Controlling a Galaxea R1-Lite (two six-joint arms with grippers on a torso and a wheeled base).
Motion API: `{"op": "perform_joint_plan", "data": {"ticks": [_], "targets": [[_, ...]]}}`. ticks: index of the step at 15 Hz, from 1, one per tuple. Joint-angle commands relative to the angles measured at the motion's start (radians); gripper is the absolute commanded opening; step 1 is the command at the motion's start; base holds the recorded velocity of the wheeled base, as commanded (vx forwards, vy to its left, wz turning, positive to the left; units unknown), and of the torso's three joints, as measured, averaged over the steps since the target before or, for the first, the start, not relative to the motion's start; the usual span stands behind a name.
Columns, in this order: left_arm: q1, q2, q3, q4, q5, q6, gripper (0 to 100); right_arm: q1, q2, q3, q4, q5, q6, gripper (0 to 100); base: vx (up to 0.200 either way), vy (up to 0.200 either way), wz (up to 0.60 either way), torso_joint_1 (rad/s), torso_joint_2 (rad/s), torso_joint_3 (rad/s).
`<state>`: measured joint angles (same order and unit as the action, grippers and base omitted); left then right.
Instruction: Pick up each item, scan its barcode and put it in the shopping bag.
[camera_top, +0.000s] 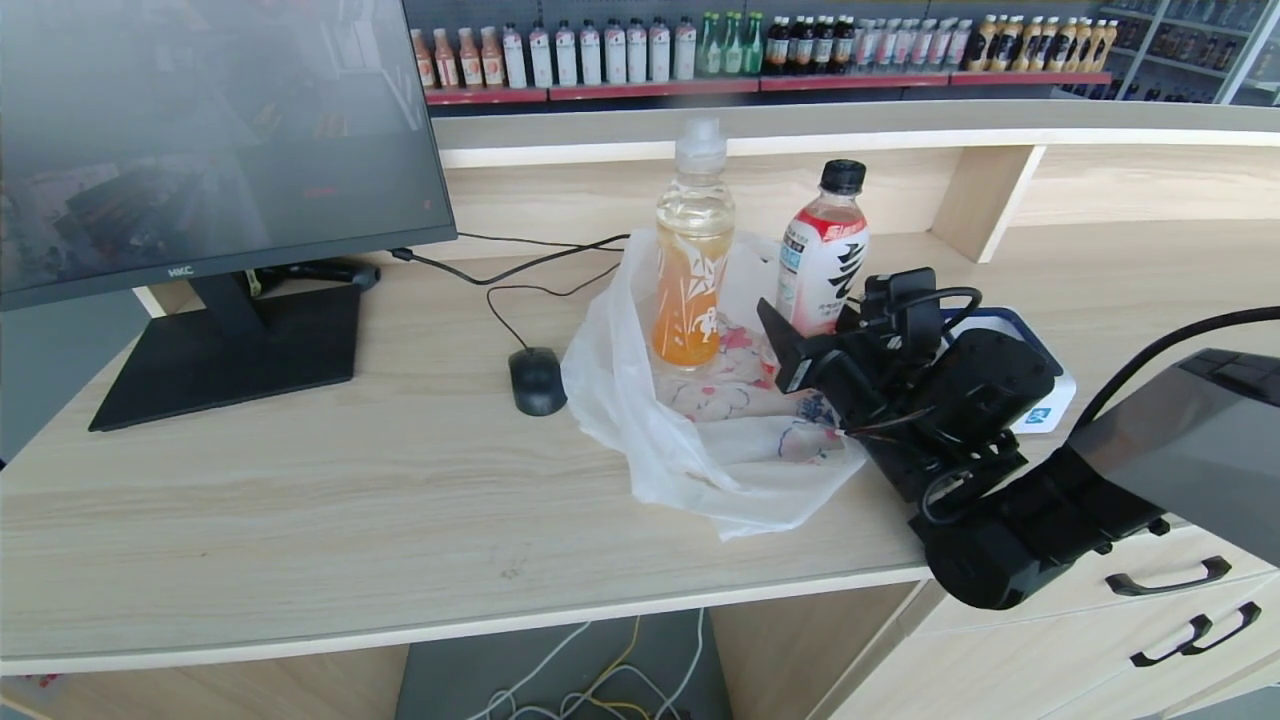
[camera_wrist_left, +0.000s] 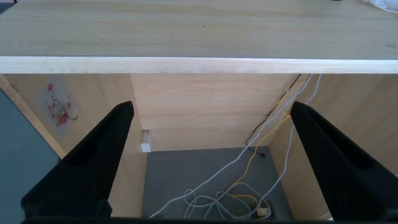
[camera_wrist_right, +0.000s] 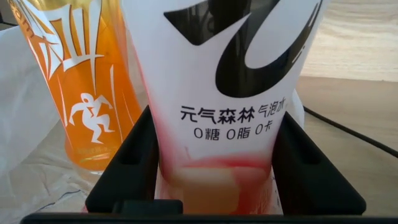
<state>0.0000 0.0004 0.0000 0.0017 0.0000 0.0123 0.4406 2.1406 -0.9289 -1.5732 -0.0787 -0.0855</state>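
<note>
Wood-grain desk (camera_top: 300, 520) carrying white shopping bag (camera_top: 640, 440), orange bottle (camera_top: 692, 270) upright inside. Right hand (camera_top: 835, 325) clamped round pink bottle (camera_top: 825, 250) beside the bag; left hand (camera_wrist_left: 212, 109) spread wide, empty, above desk height. Probably pick-up step; next: lift, barcode presented for scanning.

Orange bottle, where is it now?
In the head view the orange bottle stands upright in the white bag on the counter, just left of the pink bottle in the right gripper.

White bag (camera_top: 610, 400) printed with red and blue flowers; on it an orange bottle (camera_top: 690, 300) with white figures. Beside the bag, a pink-and-white bottle (camera_top: 825, 265), black cap. Pale wood-grain desk (camera_top: 300, 500).
</note>
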Motion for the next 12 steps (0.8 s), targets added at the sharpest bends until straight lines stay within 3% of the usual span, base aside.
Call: {"op": "perform_joint_plan", "data": {"ticks": [1, 12], "targets": [[0.000, 0.000, 0.000, 0.000, 0.000, 0.000, 100, 0.000, 0.002, 0.030, 0.002, -0.001, -0.003, 0, 0.000, 0.000, 0.00, 0.000, 0.00, 0.000], [0.000, 0.000, 0.000, 0.000, 0.000, 0.000, 100, 0.000, 0.002, 0.036, 0.002, -0.004, -0.002, 0, 0.000, 0.000, 0.00, 0.000, 0.00, 0.000]]}}
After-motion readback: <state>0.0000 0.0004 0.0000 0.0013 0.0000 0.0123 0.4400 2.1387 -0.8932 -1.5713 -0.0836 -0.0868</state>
